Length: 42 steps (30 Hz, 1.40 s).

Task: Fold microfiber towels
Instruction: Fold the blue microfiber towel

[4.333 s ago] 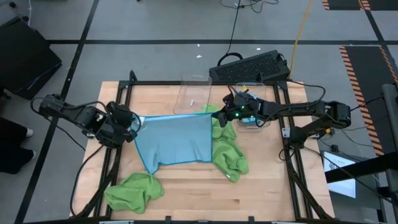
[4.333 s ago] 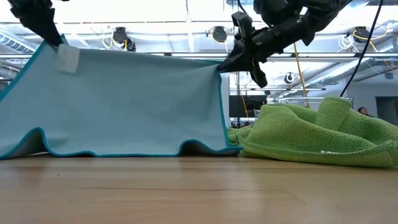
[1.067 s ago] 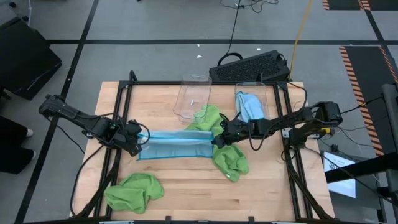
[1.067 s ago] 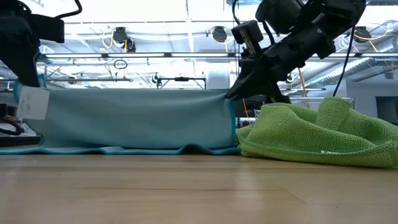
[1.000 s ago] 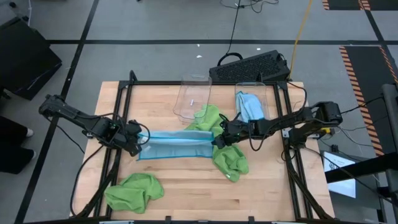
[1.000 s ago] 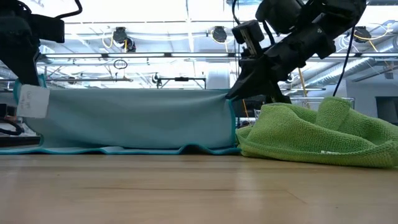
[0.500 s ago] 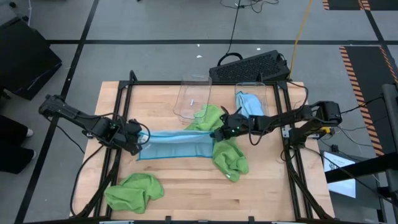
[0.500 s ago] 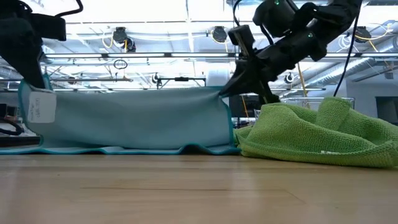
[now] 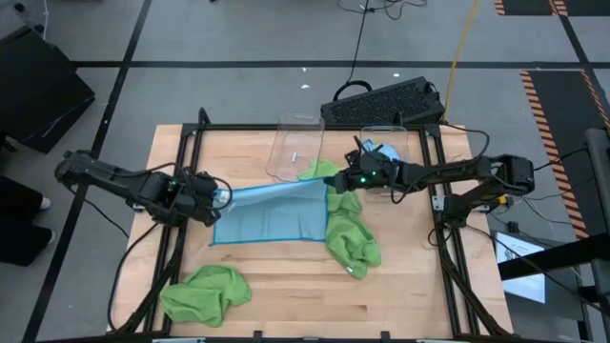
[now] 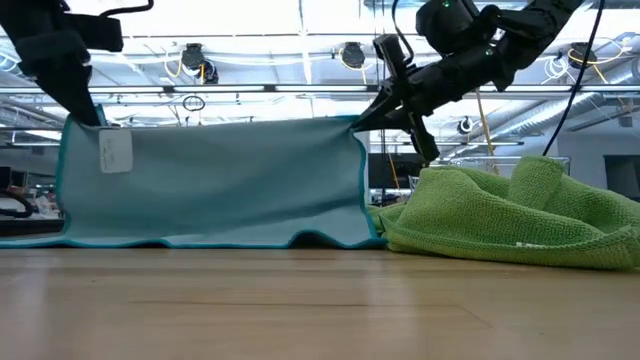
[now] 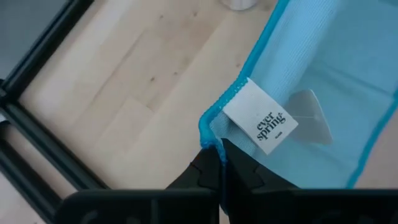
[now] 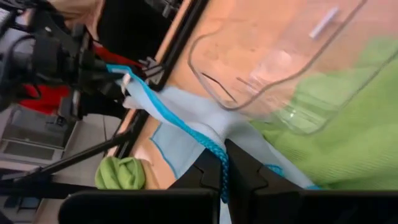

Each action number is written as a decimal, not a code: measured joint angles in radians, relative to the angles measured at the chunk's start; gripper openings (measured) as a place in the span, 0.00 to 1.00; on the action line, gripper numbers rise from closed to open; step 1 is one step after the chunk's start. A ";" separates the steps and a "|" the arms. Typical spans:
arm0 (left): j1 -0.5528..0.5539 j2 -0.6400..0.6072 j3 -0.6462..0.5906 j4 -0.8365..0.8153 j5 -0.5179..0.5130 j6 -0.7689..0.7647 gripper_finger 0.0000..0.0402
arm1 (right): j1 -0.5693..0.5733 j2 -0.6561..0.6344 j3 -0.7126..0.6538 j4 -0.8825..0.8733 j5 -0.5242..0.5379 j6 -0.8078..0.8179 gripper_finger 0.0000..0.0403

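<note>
Left gripper (image 9: 215, 196) is pinching the blue towel (image 9: 272, 214) at its tagged corner, and the right gripper (image 9: 339, 180) is clamping the opposite top corner, stretching it above the table (image 9: 286, 286). It's looking light and floppy, so corner grips make sense. Green towels (image 9: 351, 238) are lying heaped beside it.

You have two slim matte-black jointed arms with black cables trailing along them. The right end effector (image 9: 335, 185) shows a small green light beside it; the left end effector (image 9: 221, 195) is plain black with tapered fingers.
</note>
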 joint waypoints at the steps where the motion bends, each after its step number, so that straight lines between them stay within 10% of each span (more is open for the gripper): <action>1: 0.011 0.000 0.000 0.000 -0.001 0.005 0.01 | -0.002 0.001 0.000 -0.006 -0.002 0.000 0.00; 42: 0.316 0.000 0.004 0.106 0.006 0.222 0.02 | -0.083 0.001 0.000 0.005 -0.079 -0.071 0.00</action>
